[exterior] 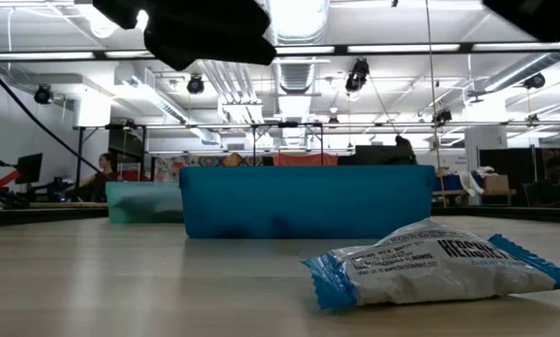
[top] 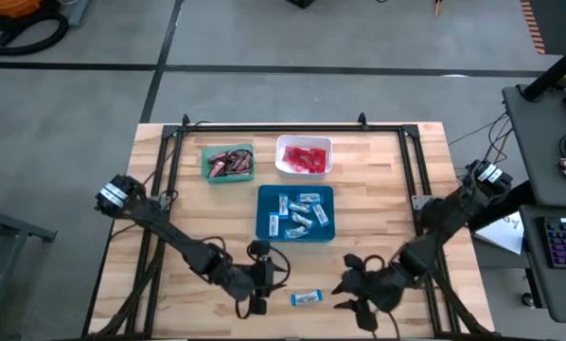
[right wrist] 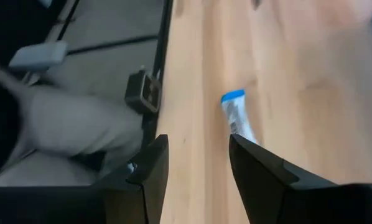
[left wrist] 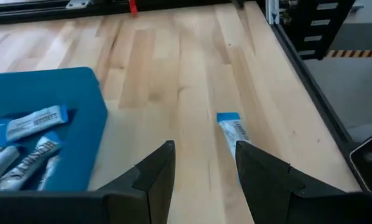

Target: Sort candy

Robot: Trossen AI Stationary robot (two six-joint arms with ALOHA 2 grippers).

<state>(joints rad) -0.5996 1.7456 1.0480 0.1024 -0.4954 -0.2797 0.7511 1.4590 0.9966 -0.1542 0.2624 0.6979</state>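
One blue-and-white candy bar [top: 305,298] lies flat on the wood near the table's near edge, between my two grippers; it also shows in the low view [exterior: 439,262]. My left gripper [top: 272,273] hovers just left of it, open, and the bar [left wrist: 234,130] lies ahead of its fingers. My right gripper [top: 351,284] hovers just right of it, also open, with the bar [right wrist: 237,115] ahead. The blue tray [top: 264,227] holds several blue-and-white bars, the green tray [top: 208,152] dark brown bars, and the white tray [top: 281,152] red packets.
The three trays sit in the middle and far part of the table, the blue one [left wrist: 80,93] closest to my left gripper. A black rail frame [top: 415,170] runs along the table's left, far and right sides. Bare wood lies around the loose bar.
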